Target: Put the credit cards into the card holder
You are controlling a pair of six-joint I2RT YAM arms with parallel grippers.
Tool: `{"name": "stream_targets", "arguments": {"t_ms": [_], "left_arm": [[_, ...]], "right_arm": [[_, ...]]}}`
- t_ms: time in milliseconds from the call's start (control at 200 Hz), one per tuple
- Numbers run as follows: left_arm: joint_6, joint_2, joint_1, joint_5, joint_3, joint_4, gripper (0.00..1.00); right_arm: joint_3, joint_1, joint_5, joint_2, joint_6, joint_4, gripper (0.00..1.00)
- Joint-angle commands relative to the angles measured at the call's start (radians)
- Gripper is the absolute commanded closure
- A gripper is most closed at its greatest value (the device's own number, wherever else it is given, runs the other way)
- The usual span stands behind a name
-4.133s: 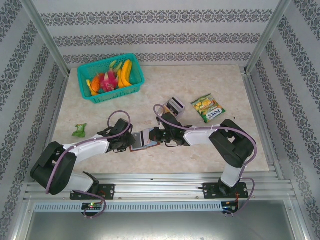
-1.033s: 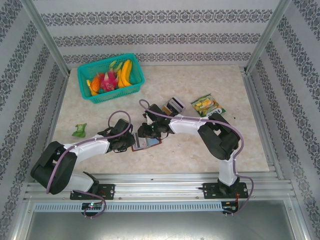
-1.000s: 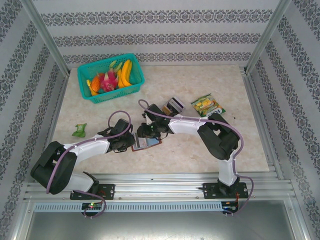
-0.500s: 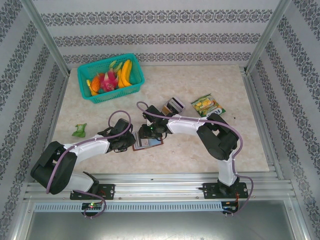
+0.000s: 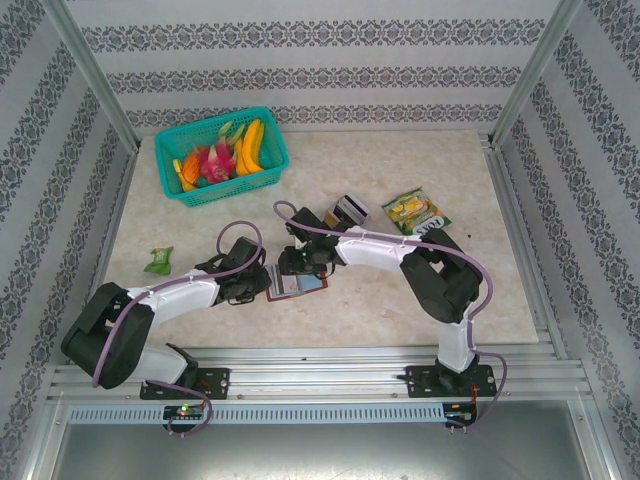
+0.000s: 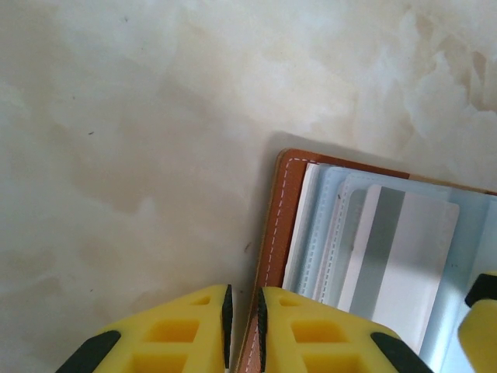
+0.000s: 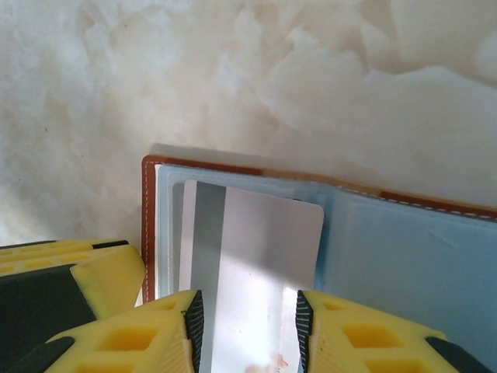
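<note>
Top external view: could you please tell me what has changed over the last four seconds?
The right gripper moved left over the open card holder; its fingers now straddle a whitish card. The left gripper stayed part open at the holder's left edge; the basket and snack packet stayed put.

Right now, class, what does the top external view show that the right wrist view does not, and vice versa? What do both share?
Top external gives the teal basket of fruit, the snack packet and a small green item. Right wrist gives a whitish card with a grey stripe lying in the pale blue sleeve, by the right pincer. Both share the brown card holder, open on the marble table.
</note>
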Motion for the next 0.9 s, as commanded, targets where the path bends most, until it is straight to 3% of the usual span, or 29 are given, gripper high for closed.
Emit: {"name": "stream_targets", "arguments": {"t_ms": [0,894], "left_arm": [[0.017,-0.009,0.005,-0.004,-0.009,0.014,0.8],[0.026,0.006,0.005,0.008,-0.005,0.028,0.81]], "right_arm": [[0.016,-0.004,0.05,-0.012,-0.024,-0.04,0.61],[0.12,0.029,-0.064,0.086,-0.017,-0.037,0.62]]}}
